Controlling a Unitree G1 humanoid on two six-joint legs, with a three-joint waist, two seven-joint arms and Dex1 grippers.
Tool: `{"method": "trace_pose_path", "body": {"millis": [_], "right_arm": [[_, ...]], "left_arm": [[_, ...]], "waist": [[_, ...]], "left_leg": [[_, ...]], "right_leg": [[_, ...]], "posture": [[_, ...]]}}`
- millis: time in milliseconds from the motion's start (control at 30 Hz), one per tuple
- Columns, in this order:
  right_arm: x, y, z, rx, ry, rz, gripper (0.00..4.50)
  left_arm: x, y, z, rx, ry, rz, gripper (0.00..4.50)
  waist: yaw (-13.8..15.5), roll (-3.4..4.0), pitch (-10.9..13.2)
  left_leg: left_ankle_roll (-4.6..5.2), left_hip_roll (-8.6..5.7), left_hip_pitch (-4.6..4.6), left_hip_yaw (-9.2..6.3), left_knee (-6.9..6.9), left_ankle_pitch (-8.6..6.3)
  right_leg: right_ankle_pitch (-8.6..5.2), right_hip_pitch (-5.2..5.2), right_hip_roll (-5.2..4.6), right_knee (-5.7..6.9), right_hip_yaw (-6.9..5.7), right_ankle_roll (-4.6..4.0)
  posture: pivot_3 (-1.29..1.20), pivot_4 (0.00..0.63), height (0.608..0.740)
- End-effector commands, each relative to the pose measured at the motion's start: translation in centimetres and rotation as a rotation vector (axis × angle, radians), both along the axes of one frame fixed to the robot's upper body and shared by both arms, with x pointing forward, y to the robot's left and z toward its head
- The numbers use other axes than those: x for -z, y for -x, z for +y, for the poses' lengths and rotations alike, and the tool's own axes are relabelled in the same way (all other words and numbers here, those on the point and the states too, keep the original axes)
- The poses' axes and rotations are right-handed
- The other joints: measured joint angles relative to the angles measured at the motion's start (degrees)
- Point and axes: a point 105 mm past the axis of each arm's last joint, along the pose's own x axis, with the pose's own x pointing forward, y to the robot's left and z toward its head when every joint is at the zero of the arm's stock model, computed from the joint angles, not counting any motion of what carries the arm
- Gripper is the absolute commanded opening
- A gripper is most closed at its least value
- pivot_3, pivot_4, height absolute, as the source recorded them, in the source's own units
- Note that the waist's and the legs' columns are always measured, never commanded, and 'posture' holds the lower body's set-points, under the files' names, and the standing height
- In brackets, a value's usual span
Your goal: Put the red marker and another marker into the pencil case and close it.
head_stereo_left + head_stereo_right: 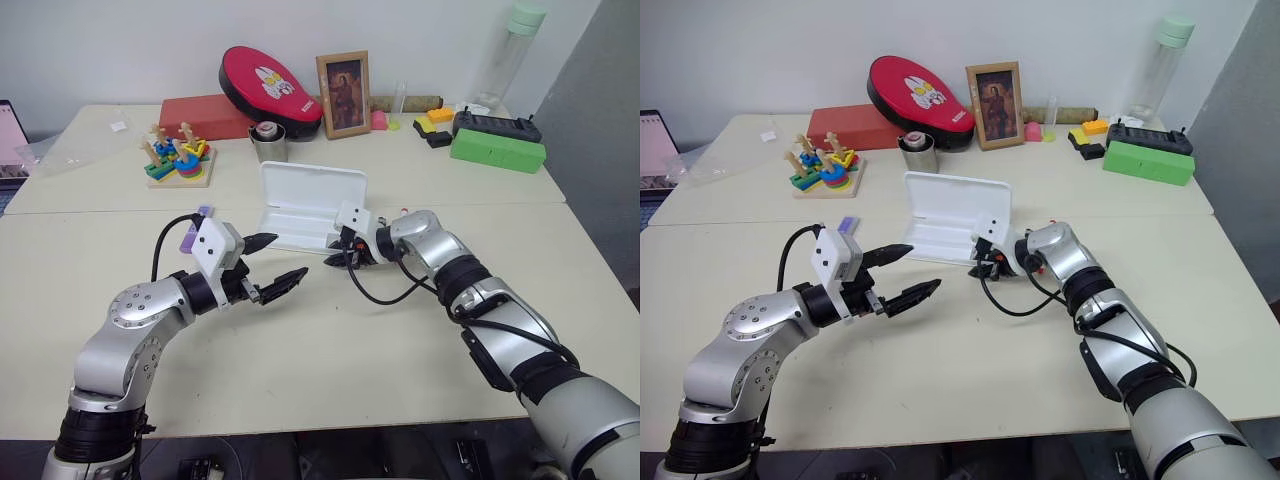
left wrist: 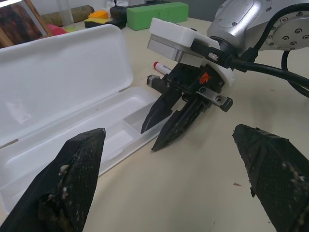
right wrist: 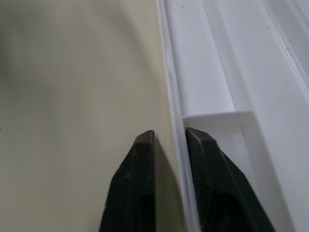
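The white pencil case lies open mid-table, lid upright behind its shallow tray. My right gripper is closing on the tray's front wall at its right end, one finger inside and one outside. The red marker, white with a red cap, lies on the table just behind that gripper. My left gripper hangs open to the left of the case's front, holding nothing. The lilac marker lies on the table behind the left wrist, partly hidden.
Along the back stand a red oval case, a framed picture, a metal cup, a wooden stacking toy, a green box and a tall bottle.
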Motion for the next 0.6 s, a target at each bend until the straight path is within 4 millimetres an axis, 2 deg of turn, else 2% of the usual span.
{"method": "trace_pose_path", "body": {"millis": [33,233,367,600], "right_arm": [[-1.0,0.0,0.4,-0.026,-0.031,-0.029,0.01],[-1.2,0.3,0.4,-0.044,-0.049,-0.042,0.01],[-1.0,3.9,0.5,-0.229,-0.058,-0.079,0.01],[1.0,9.2,0.7,-0.304,-0.041,-0.034,0.01]], "left_arm": [[-1.0,0.4,0.1,0.007,0.010,-0.041,4.50],[-0.9,0.6,0.2,0.008,0.005,-0.034,4.50],[-0.2,2.7,1.0,0.052,-0.067,0.026,4.50],[0.5,4.3,1.0,0.098,-0.092,0.096,4.50]], "waist": [[0.0,0.00,0.0],[-0.1,0.00,0.0],[-0.2,0.00,0.0],[-0.2,0.06,0.0]], "left_leg": [[0.00,0.00,0.00,0.00,0.00,0.00],[0.00,0.00,0.00,-0.01,0.00,0.00],[0.00,0.00,-0.01,-0.02,-0.02,0.00],[0.00,0.01,-0.03,-0.09,0.00,0.00]], "right_leg": [[0.00,0.00,0.00,0.00,0.00,0.00],[0.00,0.00,0.00,0.01,-0.01,0.00],[0.00,0.00,0.00,-0.01,-0.01,0.00],[-0.02,0.01,0.00,0.03,-0.08,-0.01]], "posture": [[0.00,0.150,0.740],[0.00,0.150,0.740],[0.00,0.150,0.740],[0.00,0.150,0.740]]}}
